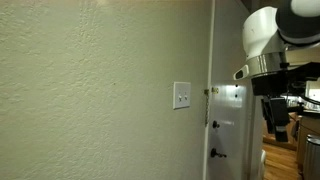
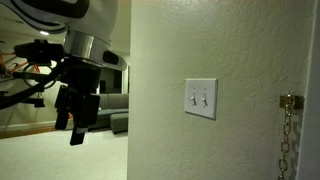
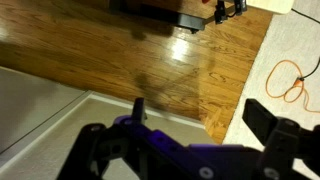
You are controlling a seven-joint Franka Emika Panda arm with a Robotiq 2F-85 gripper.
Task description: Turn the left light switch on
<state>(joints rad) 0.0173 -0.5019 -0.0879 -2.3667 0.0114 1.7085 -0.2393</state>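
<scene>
A small white double wall plate (image 1: 182, 95) sits on the cream textured wall; it also shows in an exterior view (image 2: 201, 98). The left light switch (image 2: 193, 98) is the left-hand of its two tiny toggles, beside the right-hand toggle (image 2: 206, 99); I cannot tell its position. My gripper (image 2: 78, 125) hangs well away from the wall and apart from the plate, and it also shows in an exterior view (image 1: 278, 120). In the wrist view the gripper (image 3: 200, 115) is open and empty, pointing down at the wooden floor. The plate is out of the wrist view.
A white door (image 1: 228, 130) with dark handles (image 1: 214, 153) stands beside the plate. A brass door chain (image 2: 288, 130) hangs near the plate. A grey couch (image 2: 115, 105) stands behind the arm. An orange cable (image 3: 285, 80) lies on the carpet.
</scene>
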